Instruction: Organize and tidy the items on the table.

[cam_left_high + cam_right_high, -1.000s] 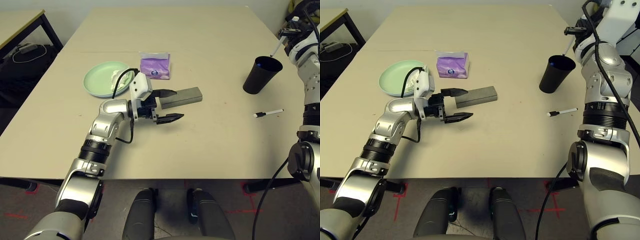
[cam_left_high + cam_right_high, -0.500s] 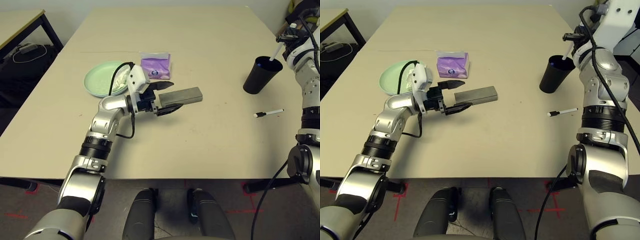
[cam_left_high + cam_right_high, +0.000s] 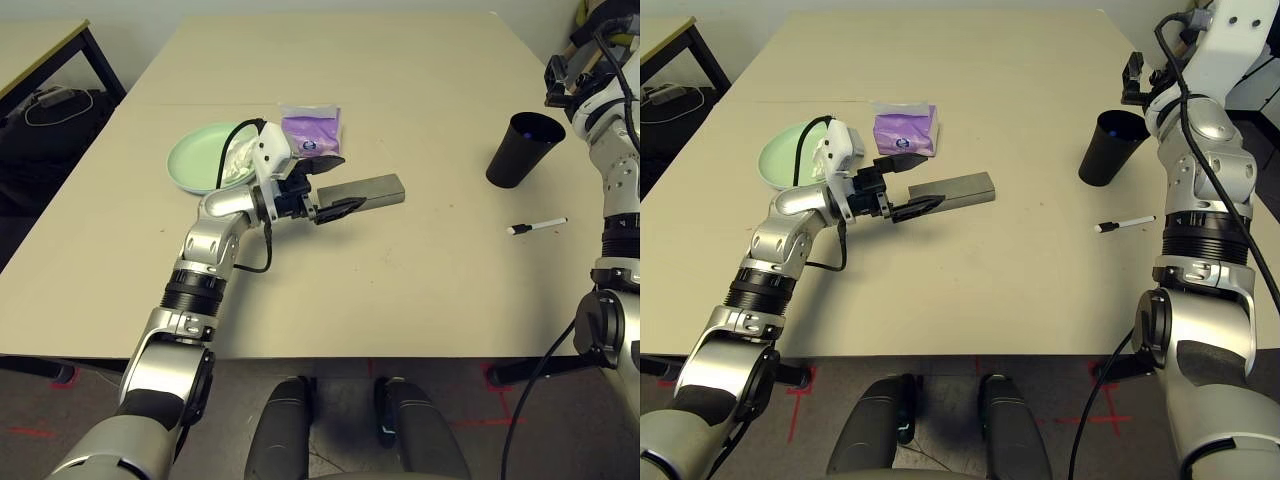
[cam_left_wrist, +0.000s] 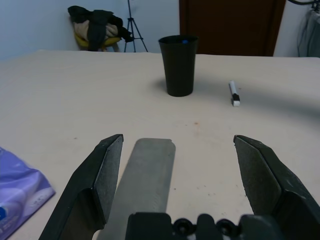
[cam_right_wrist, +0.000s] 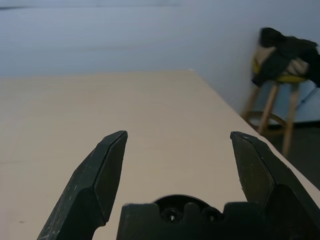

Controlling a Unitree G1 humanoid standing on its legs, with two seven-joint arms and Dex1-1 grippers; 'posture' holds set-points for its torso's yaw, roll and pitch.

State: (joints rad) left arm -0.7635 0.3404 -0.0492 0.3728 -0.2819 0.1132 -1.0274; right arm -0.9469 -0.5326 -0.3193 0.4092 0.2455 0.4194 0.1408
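A grey oblong glasses case (image 3: 958, 188) lay flat mid-table. Behind its left end sat a purple tissue pack (image 3: 905, 130); further left, a pale green round plate (image 3: 788, 156) held crumpled white tissue (image 3: 238, 160). Well right of the case stood an upright black cup (image 3: 1108, 148), a white pen (image 3: 1125, 224) lying nearer.

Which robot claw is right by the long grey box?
The left gripper, open above the end of the grey oblong glasses case. The right gripper, also open, hangs above the black cup.
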